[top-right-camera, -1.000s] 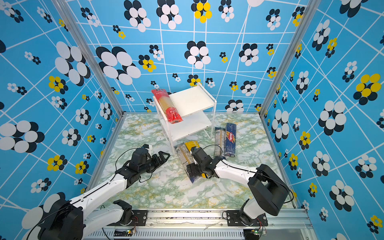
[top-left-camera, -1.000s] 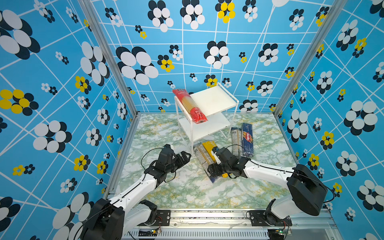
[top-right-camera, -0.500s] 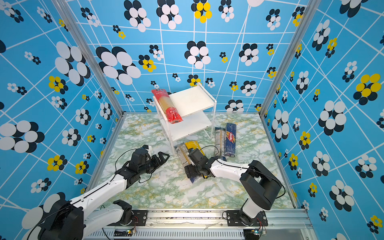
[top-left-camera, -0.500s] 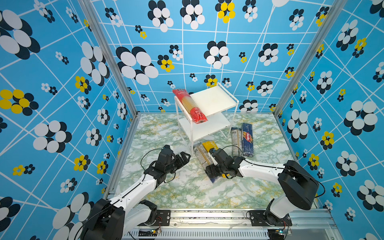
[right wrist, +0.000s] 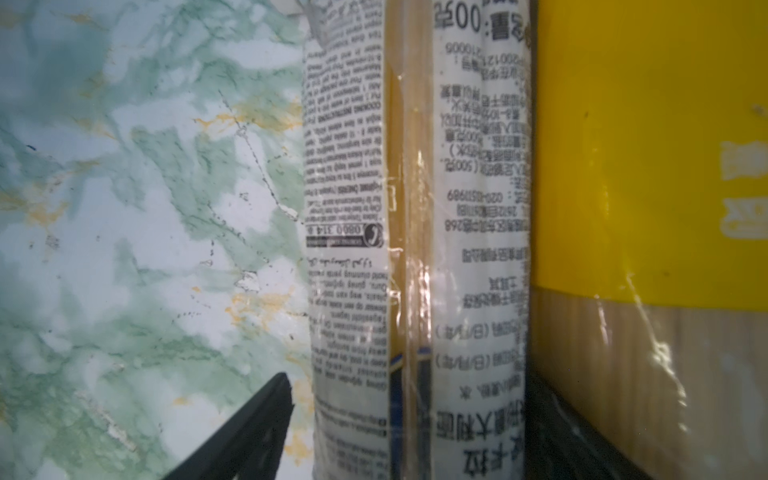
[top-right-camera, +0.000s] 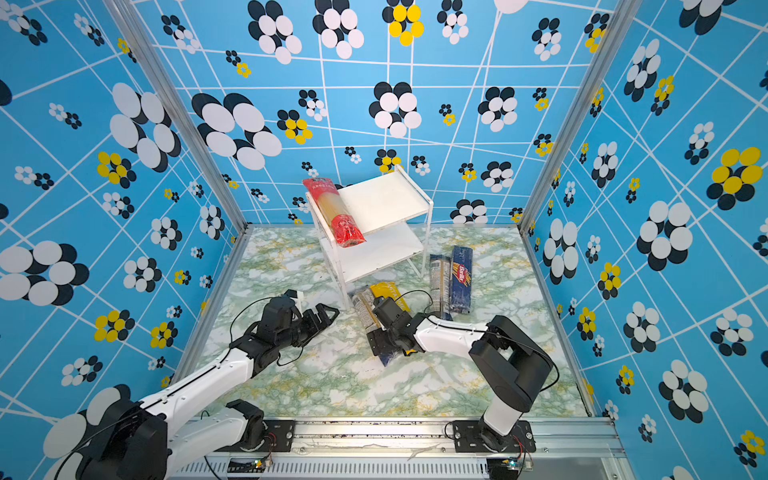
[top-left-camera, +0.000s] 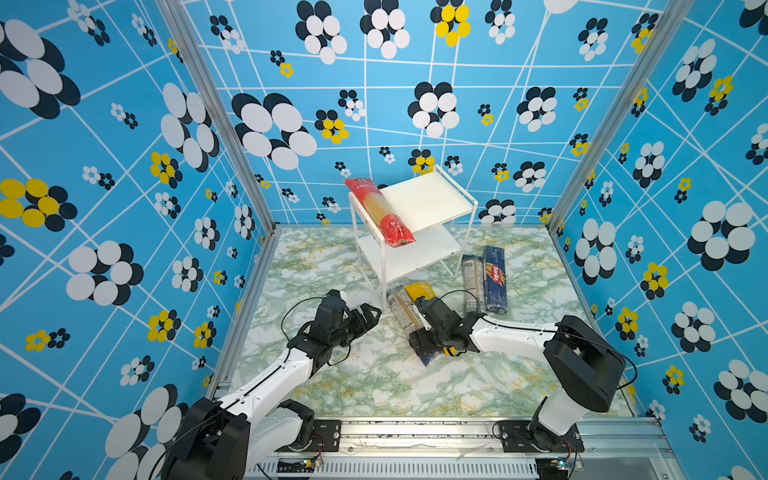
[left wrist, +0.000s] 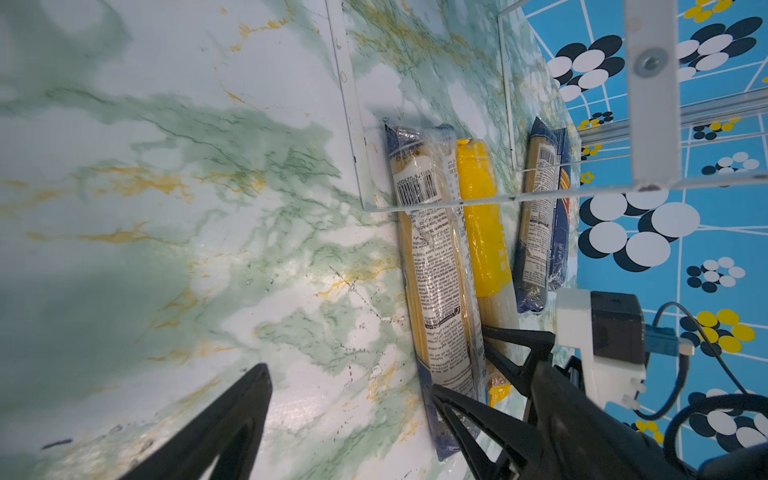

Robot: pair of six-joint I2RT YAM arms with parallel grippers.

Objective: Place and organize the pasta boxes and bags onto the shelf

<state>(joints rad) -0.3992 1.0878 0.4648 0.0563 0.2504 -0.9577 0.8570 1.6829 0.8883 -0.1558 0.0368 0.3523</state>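
Clear pasta bag (right wrist: 415, 208) lies between spread jaws of right gripper (right wrist: 411, 384), yellow bag (right wrist: 644, 166) just beside; clamp only the clear one, lift level; left gripper (top-left-camera: 369, 316) spread, empty

Glossy plastic bag (right wrist: 415, 249), smooth marbled tabletop (right wrist: 124, 208)

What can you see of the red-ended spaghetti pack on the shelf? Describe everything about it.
The red-ended spaghetti pack is a long, slim bag with crinkly red plastic at both ends and a clear middle that shows pale yellow strands. It looks sealed and full. It lies flat on the top tier of the shelf, along that board's left side in both top views. Its near red end seems to jut slightly past the front edge. Only the shelf touches it.
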